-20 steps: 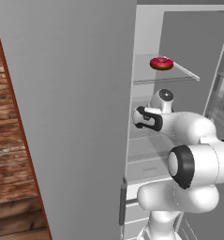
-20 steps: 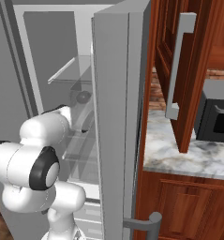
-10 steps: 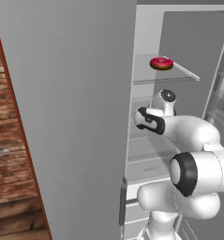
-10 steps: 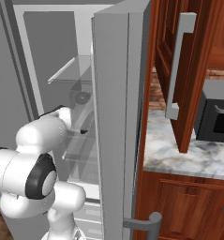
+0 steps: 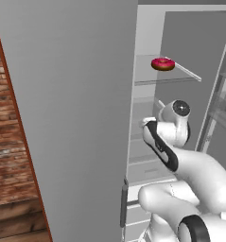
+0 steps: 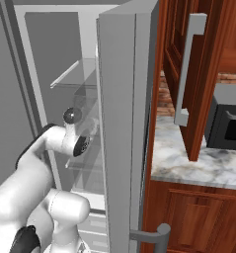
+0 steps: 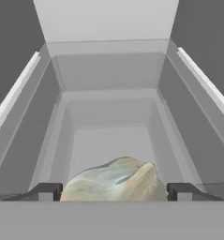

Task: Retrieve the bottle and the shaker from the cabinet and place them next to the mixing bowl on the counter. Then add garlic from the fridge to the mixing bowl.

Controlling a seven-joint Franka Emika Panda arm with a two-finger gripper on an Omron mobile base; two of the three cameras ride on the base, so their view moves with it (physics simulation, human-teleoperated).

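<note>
The garlic [image 7: 114, 180], a pale lumpy bulb, is held off the shelf inside the open fridge [image 5: 180, 42]. My gripper [image 7: 115, 193] is around it, one dark fingertip [image 7: 47, 192] against each side, so the wide jaws are shut on the bulb. In the left base view my arm [image 5: 180, 142] reaches into the fridge at mid height, and the hand is hidden behind the wrist. The bottle, the shaker and the mixing bowl are out of view.
A pink donut [image 5: 162, 64] sits on the glass shelf above my arm. The open fridge door [image 6: 124, 123] stands close on the right. Beyond it are a marble counter [image 6: 198, 163], a microwave [image 6: 228, 123] and an open wooden cabinet door [image 6: 188, 74].
My arm has drawn back towards the front of the fridge and its elbow has dropped. The jaws have narrowed slightly.
</note>
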